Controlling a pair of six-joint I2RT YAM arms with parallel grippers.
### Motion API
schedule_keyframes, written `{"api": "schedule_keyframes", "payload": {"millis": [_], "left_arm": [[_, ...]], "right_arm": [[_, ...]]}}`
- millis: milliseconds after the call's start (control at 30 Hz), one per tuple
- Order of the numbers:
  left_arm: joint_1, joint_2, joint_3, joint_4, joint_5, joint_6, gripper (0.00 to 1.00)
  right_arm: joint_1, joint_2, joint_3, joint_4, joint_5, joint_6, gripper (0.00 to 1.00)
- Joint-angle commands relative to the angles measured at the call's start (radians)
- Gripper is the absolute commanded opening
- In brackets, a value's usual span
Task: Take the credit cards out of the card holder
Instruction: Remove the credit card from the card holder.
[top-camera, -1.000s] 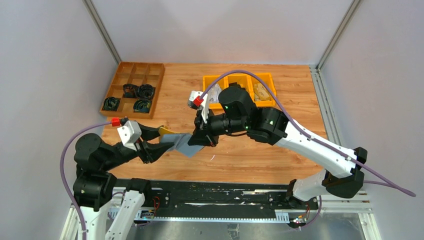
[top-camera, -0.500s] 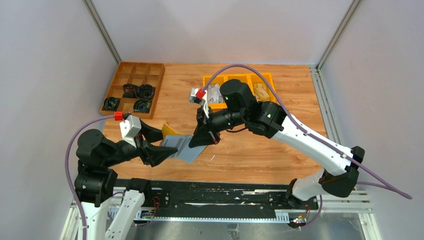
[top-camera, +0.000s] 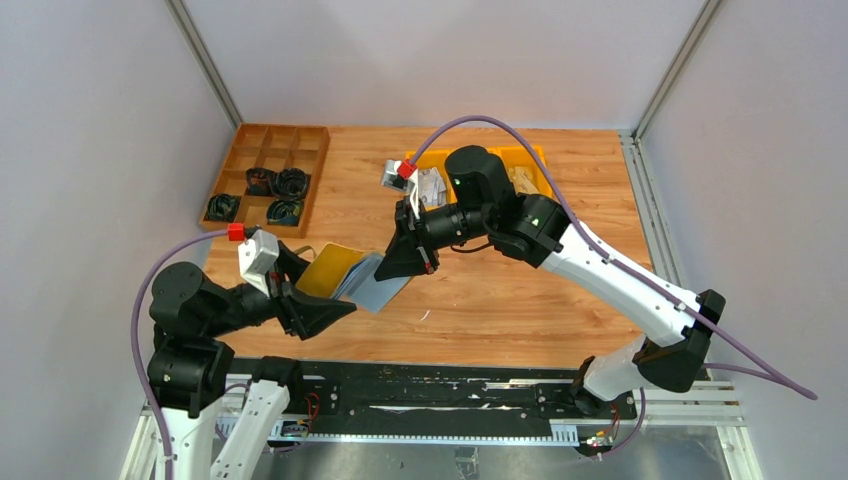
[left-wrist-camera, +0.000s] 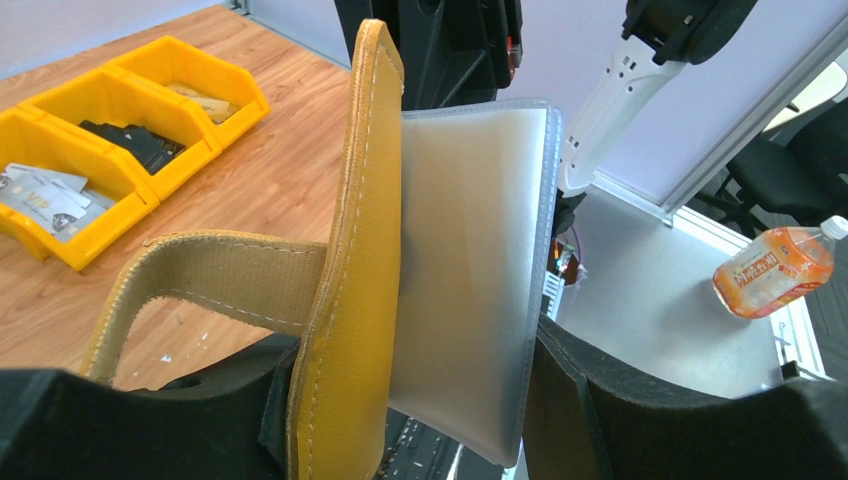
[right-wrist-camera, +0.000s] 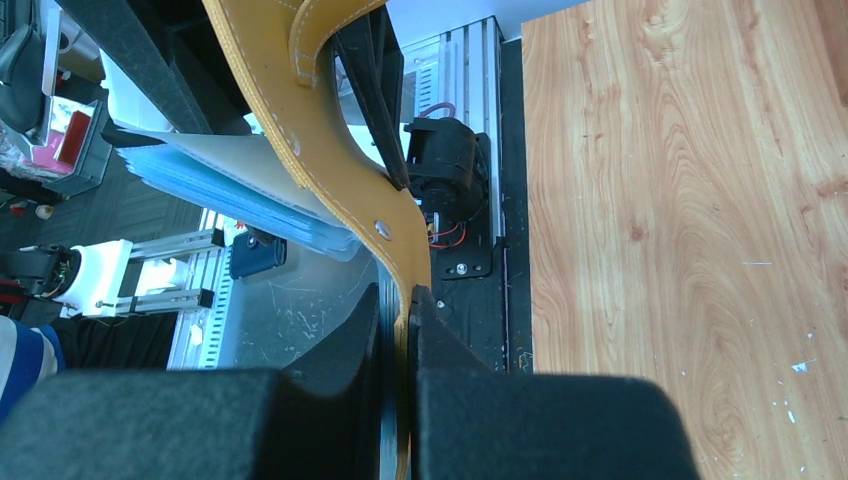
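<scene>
my right hand (right-wrist-camera: 404, 300) is pinched shut on the yellow cover of the one card holder (top-camera: 336, 270), held up over the desk's (top-camera: 500, 300) near left part. my left hand (left-wrist-camera: 405, 360) stands parted around its frosted sleeves (left-wrist-camera: 470, 250). three yellow bins (left-wrist-camera: 70, 245) sit by the far edge.

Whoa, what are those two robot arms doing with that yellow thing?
They are holding a little card holder up in the air over the table. The right gripper is pinching the edge of its yellow cover. The left gripper has its fingers on both sides of the holder, but I cannot tell whether it is squeezing. The holder is open and its clear sleeves are fanned out. No card looks pulled out yet.
</scene>
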Motion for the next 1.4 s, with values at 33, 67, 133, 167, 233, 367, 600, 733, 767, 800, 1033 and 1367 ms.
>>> {"api": "schedule_keyframes", "payload": {"millis": [33, 67, 133, 167, 233, 367, 600, 733, 767, 800, 1033, 1367], "left_arm": [[-0.005, 0.018, 0.04, 0.01, 0.01, -0.028, 0.6], [-0.005, 0.02, 0.047, 0.007, 0.01, -0.029, 0.59], [-0.005, 0.024, 0.057, 0.006, 0.007, -0.037, 0.57], [-0.005, 0.025, 0.063, 0.007, 0.004, -0.04, 0.56], [-0.005, 0.029, 0.072, 0.008, -0.003, -0.049, 0.53], [-0.004, 0.036, 0.093, -0.014, -0.019, -0.039, 0.44], [-0.005, 0.047, 0.129, -0.022, -0.039, -0.056, 0.44], [-0.006, 0.028, 0.14, -0.033, -0.159, -0.022, 0.42], [-0.006, 0.02, 0.142, -0.035, -0.198, -0.007, 0.4], [-0.005, 0.012, 0.14, -0.037, -0.229, 0.007, 0.39], [-0.005, 0.001, 0.114, -0.001, -0.217, -0.039, 0.43], [-0.005, 0.012, 0.113, 0.017, -0.196, -0.08, 0.29]], "right_arm": [[-0.014, -0.011, 0.012, 0.028, -0.033, -0.006, 0.0], [-0.014, -0.011, 0.014, 0.021, -0.03, -0.01, 0.0], [-0.014, -0.012, 0.016, 0.011, -0.024, -0.019, 0.0], [-0.014, -0.012, 0.015, 0.007, -0.021, -0.023, 0.0], [-0.014, -0.01, 0.013, 0.005, -0.016, -0.028, 0.0], [-0.014, -0.015, 0.01, 0.003, -0.015, -0.04, 0.0], [-0.021, -0.014, 0.012, -0.004, -0.022, -0.047, 0.0], [-0.022, -0.015, 0.011, -0.005, -0.029, -0.048, 0.0], [-0.023, -0.015, 0.012, -0.005, -0.033, -0.048, 0.0], [-0.023, -0.015, 0.013, -0.003, -0.034, -0.047, 0.0], [-0.022, -0.022, 0.006, 0.0, -0.039, -0.046, 0.0], [-0.023, -0.023, 0.003, 0.005, -0.081, -0.055, 0.0]]}}
